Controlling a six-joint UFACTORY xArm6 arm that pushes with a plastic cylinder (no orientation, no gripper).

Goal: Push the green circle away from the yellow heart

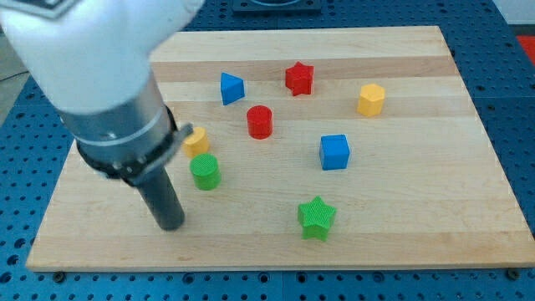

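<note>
Looming largest and nearest the lens is the arm's pale housing, tapering into the dark rod whose lower end, my tip (171,224), is sliding on the board (435,242) in the view's lower left. No jaws are fitted here, so nothing is spreading or pinching; the bare rod is doing all the work by sliding. Just to the upper right of my tip the green circle (205,172) is standing, near but apart from it, with a strip of bare wood showing between them. Just above that circle, almost touching it, the yellow heart (197,140) is sitting, partly hidden behind the arm's collar. That closeness seems to be why my tip is moving low down on the left: from here it is not yet lying between the two blocks, and a shove from this side would, I judge, be sending the circle toward the view's right rather than straight away from the heart, so working round to the heart's side looks wiser. Farther out to the upper right are a red cylinder (260,121), a blue wedge-like block (231,88) and a red star (299,78). Right of my tip are a green star (317,217) and a blue cube (334,151), and farthest off a yellow hexagon (371,99).
</note>
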